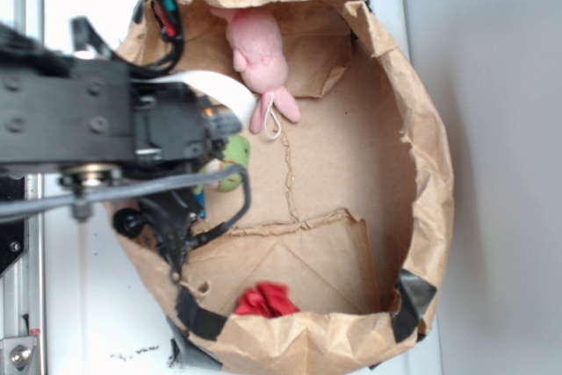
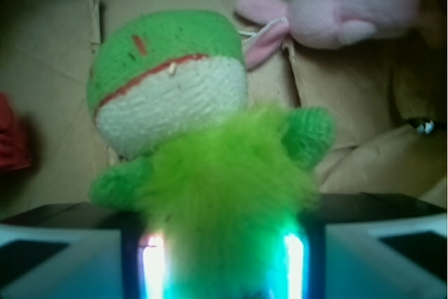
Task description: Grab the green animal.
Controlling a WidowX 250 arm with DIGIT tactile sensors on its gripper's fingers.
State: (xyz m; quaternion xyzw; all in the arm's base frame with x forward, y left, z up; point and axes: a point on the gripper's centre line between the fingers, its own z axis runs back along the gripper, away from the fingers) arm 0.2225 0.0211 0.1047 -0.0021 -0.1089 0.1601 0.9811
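Inside paper bag (image 1: 421, 129): green animal (image 2: 203, 145), rabbit (image 1: 261, 59)

Pink plush rabbit (image 1: 259, 63) and red wrinkly lump (image 1: 265, 300) at opposite walls of brown paper bag (image 1: 430, 155)

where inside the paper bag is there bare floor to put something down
The widest bare patch is the brown cardboard floor between the pink plush rabbit, the red crumpled lump and the right wall. The left side is crowded: the hand closes around the green plush frog.
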